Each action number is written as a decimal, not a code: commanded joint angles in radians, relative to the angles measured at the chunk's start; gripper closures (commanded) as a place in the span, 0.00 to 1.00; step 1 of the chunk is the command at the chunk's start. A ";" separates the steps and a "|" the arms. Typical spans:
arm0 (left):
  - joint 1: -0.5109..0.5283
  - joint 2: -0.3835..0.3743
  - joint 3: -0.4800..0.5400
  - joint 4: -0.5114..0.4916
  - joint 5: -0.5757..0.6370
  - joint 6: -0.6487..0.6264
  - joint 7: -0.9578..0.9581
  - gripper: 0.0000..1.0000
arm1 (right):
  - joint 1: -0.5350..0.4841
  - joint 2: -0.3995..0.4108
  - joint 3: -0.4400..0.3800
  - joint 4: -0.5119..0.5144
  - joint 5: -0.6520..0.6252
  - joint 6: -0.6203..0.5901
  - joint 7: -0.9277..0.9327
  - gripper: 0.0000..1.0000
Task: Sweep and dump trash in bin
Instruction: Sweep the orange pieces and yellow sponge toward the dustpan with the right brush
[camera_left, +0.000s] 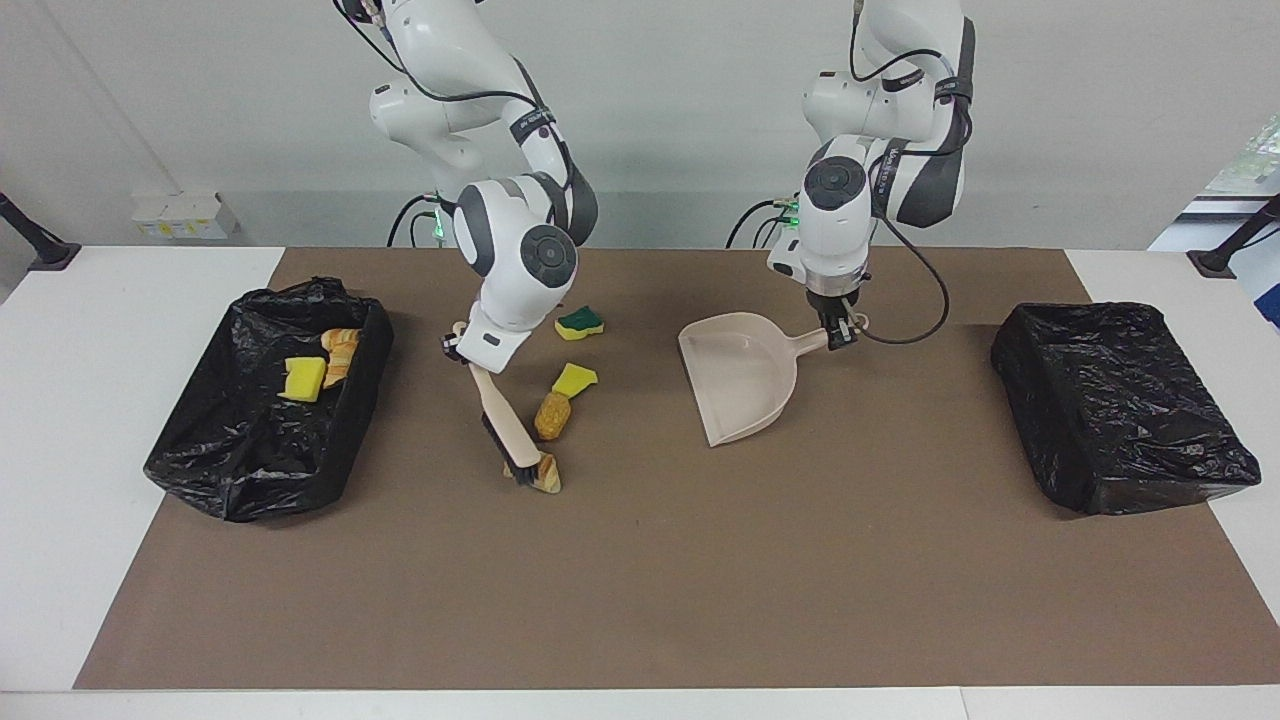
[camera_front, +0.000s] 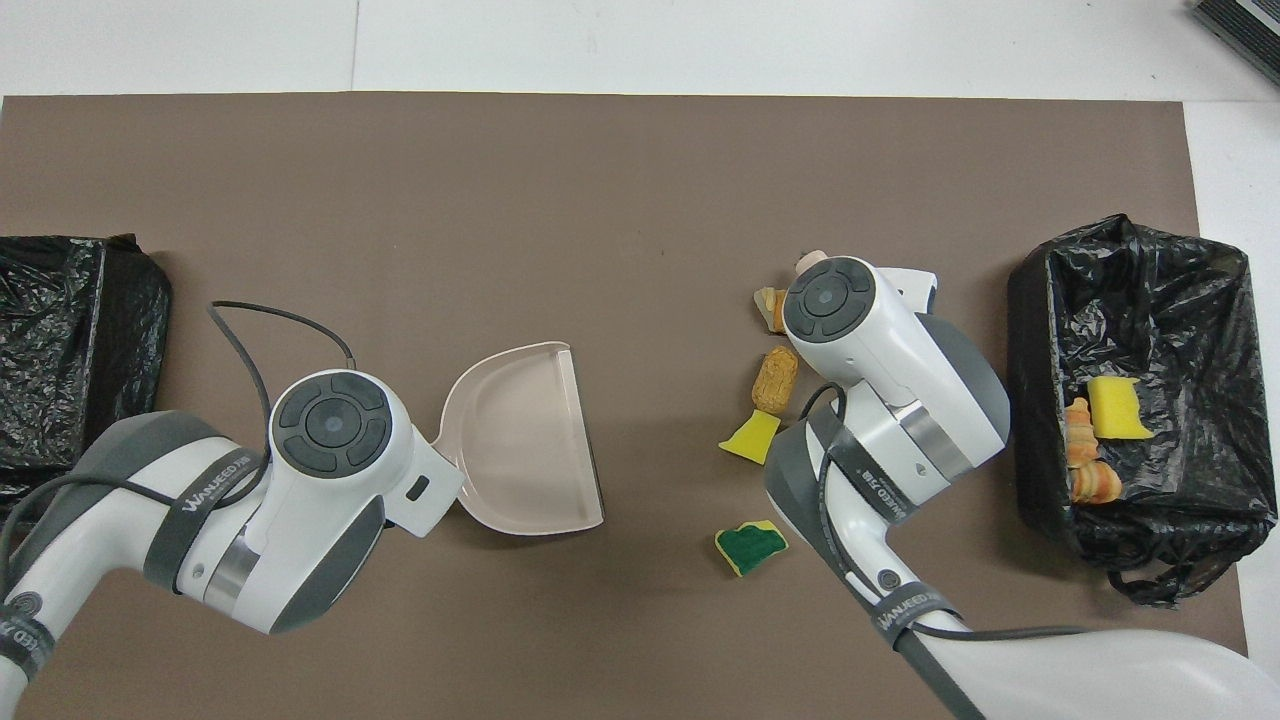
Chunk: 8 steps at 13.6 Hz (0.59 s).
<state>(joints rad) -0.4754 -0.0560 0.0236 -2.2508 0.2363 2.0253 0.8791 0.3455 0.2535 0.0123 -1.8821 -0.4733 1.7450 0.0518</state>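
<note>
Two bins (camera_left: 270, 420) (camera_left: 1120, 405) flank trash (camera_left: 553, 413), dustpan (camera_left: 740, 375).

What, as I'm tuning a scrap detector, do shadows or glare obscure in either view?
Facing view: even light, soft shadows only; white glints speckle the bin's black liner, scraps inside readable. Overhead view: same glints on that liner; no glare on the mat, but the right arm covers the brush and part of a bread piece.
</note>
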 joint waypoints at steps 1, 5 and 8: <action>0.017 -0.024 -0.008 -0.030 0.017 -0.008 -0.017 1.00 | -0.045 0.039 0.008 0.020 -0.028 0.063 -0.041 1.00; 0.017 -0.028 -0.008 -0.041 0.017 -0.007 -0.032 1.00 | -0.046 0.044 0.008 -0.026 -0.015 0.090 -0.063 1.00; 0.015 -0.031 -0.010 -0.046 0.017 -0.016 -0.032 1.00 | 0.012 0.033 0.009 -0.026 0.126 0.041 -0.031 1.00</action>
<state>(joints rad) -0.4753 -0.0566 0.0236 -2.2615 0.2363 2.0243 0.8609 0.3212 0.3101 0.0170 -1.8963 -0.4186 1.8106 0.0119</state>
